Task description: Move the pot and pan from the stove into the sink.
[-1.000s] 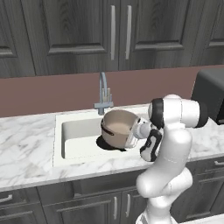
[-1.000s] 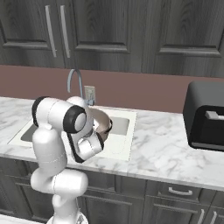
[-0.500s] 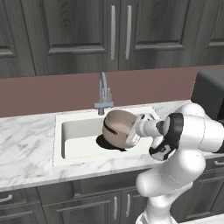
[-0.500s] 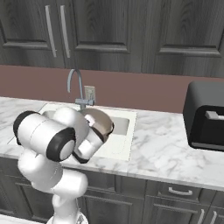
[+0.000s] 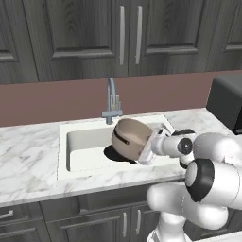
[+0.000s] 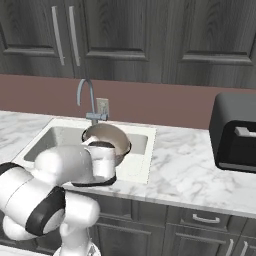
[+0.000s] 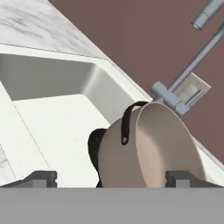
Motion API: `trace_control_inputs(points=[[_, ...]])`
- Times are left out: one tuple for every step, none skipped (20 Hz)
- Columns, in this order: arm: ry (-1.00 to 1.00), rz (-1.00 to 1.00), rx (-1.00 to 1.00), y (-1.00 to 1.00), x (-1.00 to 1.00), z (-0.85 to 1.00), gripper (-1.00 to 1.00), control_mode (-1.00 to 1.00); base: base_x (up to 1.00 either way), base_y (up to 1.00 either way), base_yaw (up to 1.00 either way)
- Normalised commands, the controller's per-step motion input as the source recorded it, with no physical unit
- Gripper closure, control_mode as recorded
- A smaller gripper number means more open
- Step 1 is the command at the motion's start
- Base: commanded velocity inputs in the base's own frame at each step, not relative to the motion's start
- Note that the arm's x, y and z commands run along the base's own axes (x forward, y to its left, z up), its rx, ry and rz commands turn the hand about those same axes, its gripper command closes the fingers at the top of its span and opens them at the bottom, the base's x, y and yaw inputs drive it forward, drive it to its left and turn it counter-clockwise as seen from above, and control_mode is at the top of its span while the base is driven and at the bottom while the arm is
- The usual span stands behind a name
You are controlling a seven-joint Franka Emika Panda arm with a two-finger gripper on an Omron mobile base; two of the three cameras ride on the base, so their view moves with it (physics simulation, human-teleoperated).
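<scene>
Resting tilted in sink (image 5: 85, 142): pot (image 5: 130, 138) | gripper (image 7: 111, 177): spread wide beside pot; gripping nothing

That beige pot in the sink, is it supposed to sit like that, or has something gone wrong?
It looks odd: the pot lies tipped to one side in the sink, rounded bottom down, resting on the black pan rather than standing upright. The hand is open just beside it, not gripping it. Nothing looks spilled or damaged.

place: kitchen | cues: marble counter (image 5: 28, 156), sink (image 5: 85, 142) with faucet (image 5: 112, 101), dark cabinets (image 5: 85, 38)
</scene>
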Motion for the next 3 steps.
trace_control_inputs(points=[[0.16, 0.0, 0.0, 0.0, -0.49, 1.0, -1.0, -1.0, 0.0, 0.0, 0.0], [0.16, 0.0, 0.0, 0.0, -0.46, 1.0, -1.0, -1.0, 0.0, 0.0, 0.0], [0.17, 0.0, 0.0, 0.0, -0.43, 1.0, -1.0, -1.0, 0.0, 0.0, 0.0]])
